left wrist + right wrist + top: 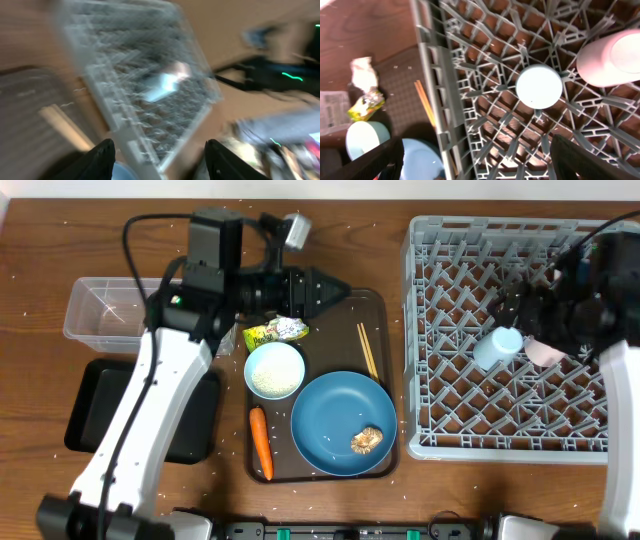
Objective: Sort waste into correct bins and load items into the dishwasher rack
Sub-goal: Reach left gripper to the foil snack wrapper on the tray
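Progress: early, by my read.

- Rack: two cups in it, both mouth down, the blue cup near its middle and the pink cup just right of that.
- Right gripper hangs over the blue cup, fingers spread wide with nothing between them. The cup stands free on the lattice.
- Brown tray, just left of the rack, carries all the rest.
  - For the rack: plate with the brown lump on it, bowl of rice, and chopsticks.
  - For the bins: carrot, wrapper and paper.
- Tub and black tray, far left of the rack, show no waste in them.
- So two of five items are loaded and the waste is unsorted.

Hard to make out:

- Left gripper is over the brown tray's far edge. Its own view is badly smeared, though the fingers stand apart and I can make out nothing gripped.
- From overhead the left arm covers the paper and much of the black tray. Only the right wrist view shows the paper, beside the wrapper.
- The right arm hides part of the pink cup and the rack's right side.
- White specks lie across the table left of the rack, likely stray rice.
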Tool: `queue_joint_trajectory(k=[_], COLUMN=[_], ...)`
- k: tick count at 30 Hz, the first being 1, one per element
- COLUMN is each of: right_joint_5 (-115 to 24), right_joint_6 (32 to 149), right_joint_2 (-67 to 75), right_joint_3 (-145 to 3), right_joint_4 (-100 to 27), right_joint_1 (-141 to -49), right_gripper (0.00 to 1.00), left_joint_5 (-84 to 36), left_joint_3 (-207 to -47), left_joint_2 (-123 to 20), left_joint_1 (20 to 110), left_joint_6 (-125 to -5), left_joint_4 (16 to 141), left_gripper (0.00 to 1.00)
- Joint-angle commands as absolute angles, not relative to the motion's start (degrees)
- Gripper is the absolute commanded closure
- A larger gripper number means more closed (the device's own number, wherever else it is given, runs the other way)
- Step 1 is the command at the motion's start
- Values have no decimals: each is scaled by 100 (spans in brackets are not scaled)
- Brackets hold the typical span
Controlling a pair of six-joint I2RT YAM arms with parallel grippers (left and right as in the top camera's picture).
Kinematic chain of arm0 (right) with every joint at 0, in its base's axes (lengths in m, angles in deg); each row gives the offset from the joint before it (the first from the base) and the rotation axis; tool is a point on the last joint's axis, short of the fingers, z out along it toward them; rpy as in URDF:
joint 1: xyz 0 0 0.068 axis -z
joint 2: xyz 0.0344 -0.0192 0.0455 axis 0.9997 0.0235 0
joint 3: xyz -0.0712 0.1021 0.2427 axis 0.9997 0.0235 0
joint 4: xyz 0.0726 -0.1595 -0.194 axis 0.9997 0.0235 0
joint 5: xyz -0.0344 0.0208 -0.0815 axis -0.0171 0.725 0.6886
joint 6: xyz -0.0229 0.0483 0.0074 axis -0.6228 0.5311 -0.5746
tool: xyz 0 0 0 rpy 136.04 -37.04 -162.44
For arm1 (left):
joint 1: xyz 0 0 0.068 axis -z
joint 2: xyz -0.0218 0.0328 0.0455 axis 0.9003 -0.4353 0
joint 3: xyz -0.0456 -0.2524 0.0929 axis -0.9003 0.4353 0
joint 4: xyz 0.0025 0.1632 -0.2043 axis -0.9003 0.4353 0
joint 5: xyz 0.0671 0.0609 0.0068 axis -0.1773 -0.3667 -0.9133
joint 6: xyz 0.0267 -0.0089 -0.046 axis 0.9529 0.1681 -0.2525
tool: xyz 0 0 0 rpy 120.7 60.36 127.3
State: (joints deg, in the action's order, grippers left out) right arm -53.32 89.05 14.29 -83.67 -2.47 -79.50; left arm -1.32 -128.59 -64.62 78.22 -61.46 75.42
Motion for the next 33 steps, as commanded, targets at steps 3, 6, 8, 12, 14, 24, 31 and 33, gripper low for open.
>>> queue_joint_trajectory(k=[3,6,8,12,14,24,31,33], right_joint_5=[-5455,-5459,-5457,-5459,-5459,-5586,-5588,-5588], right_joint_6=[8595,8595,8593,8595,8597,8597,8599,8599], right_joint_2=[1132,1115,1117,1117,1117,1117,1117,1117], right_joint_3=[-8444,-8444,-8442,-8442,-8442,-8442,-8442,-8442], right_joint_4=[-92,-19,7,0,16,20,37,50], right_joint_1=[-8005,-8007,-8007,-8007,-8016,-8016,-8016,-8016], right_gripper=[13,13,14,14,14,15,15,16], left_joint_5=[-2936,-3415,-3621,-4136,-4193,-4235,-4549,-4943], left_joint_3=[-12894,-12894,-12894,-12857,-12767,-12335,-12335,-12335], left_joint_2=[-6175,-6175,-6178,-6217,-6274,-7043,-7771,-7990], left_joint_1=[7771,7773,7773,7773,7773,7913,8171,8222], left_joint_6=[-6063,-5960,-5892,-5896,-5899,-5595,-5344,-5234], left_joint_4=[8539,9190,9529,10093,10206,9365,8250,7901], left_gripper=[41,41,41,40,41,42,42,42])
